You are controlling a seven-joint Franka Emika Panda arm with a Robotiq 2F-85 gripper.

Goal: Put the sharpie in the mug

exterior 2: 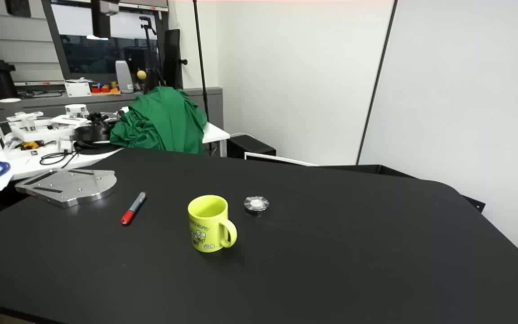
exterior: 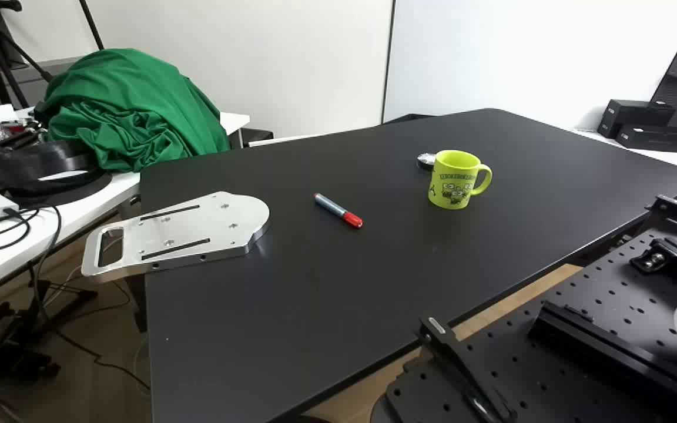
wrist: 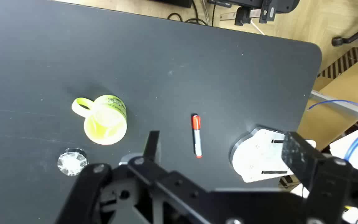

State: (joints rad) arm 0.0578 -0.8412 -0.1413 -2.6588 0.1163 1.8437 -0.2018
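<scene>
Red-capped sharpie (wrist: 197, 136) on the table (exterior: 327, 305), gripper (wrist: 222, 141) spread wide

On my wrist feed the two fingers (wrist: 151, 146) stand well apart, and the sharpie shows in the gap between them, lying on the table. I have the mug (exterior: 455, 182) upright on the same table, apart from the sharpie, its handle turned to the right in both exterior views. Near the mug sits a small disc (exterior 2: 256, 204) with a shiny top. On the sharpie's other side lies a silver metal plate (exterior: 197, 226) with slots cut in it, jutting past the table's edge. Two dark blocks (exterior 2: 101, 20) hang at the top of an exterior view; they may be my fingertips, but they're cut off and I can't be certain.
</scene>
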